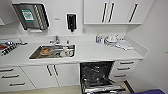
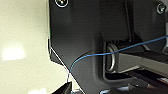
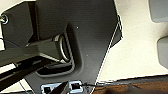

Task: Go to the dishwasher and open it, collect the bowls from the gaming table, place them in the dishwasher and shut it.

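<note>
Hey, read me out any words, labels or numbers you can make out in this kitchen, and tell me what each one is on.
No text here can be read.
Paper towel dispenser on the wall: a green label, print too blurred to read.
Small wall plate beside it: marks too small to read.
Bottle on the countertop: a label, unreadable.
Soap dispenser, open dishwasher: no lettering can be made out.

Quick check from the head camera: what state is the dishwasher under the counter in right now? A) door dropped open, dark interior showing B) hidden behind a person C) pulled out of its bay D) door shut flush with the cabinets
A: the dishwasher has its door folded down and the dark interior showing, right of the sink.
</note>
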Controlling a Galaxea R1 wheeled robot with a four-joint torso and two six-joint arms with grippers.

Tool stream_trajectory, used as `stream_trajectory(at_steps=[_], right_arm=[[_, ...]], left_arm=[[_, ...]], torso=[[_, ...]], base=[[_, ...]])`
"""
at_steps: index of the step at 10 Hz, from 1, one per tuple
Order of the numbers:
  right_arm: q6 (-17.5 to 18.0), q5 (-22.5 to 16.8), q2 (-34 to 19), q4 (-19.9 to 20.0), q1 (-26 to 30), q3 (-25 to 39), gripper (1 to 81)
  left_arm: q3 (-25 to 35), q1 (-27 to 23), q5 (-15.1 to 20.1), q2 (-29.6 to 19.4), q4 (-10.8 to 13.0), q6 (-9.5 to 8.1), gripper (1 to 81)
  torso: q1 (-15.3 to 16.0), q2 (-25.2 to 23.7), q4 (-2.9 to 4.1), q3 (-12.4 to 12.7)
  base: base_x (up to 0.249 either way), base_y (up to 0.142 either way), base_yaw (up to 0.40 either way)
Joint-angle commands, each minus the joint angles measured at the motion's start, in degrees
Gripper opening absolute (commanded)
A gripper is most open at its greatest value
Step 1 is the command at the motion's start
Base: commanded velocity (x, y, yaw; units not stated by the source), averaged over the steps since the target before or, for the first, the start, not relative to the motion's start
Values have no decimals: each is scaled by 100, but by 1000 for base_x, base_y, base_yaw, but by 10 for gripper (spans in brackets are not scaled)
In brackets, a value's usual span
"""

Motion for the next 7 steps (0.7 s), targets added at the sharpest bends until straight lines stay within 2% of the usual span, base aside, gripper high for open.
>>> stream_trajectory(at_steps=[1,3,4,6,7], right_arm=[[18,-306,-36,-46,110,9,811],[18,-305,-45,-29,110,9,811],[18,-305,-45,-38,110,9,811],[-44,-314,-36,-108,119,9,811],[-35,-314,-36,-82,154,9,811]], left_arm=[[-3,-124,402,-30,-12,21,811],[-3,-115,402,-12,-3,21,811],[-3,-116,402,-12,-3,21,811],[-3,-116,402,-12,-74,12,811],[-3,-116,402,23,-30,21,811]], torso=[[0,0,0,502],[-2,0,0,838],[-4,-2,0,553],[-13,-6,0,704],[-13,-6,0,732]], base=[[0,0,0],[0,0,0],[0,0,0],[0,0,0],[0,0,0]])
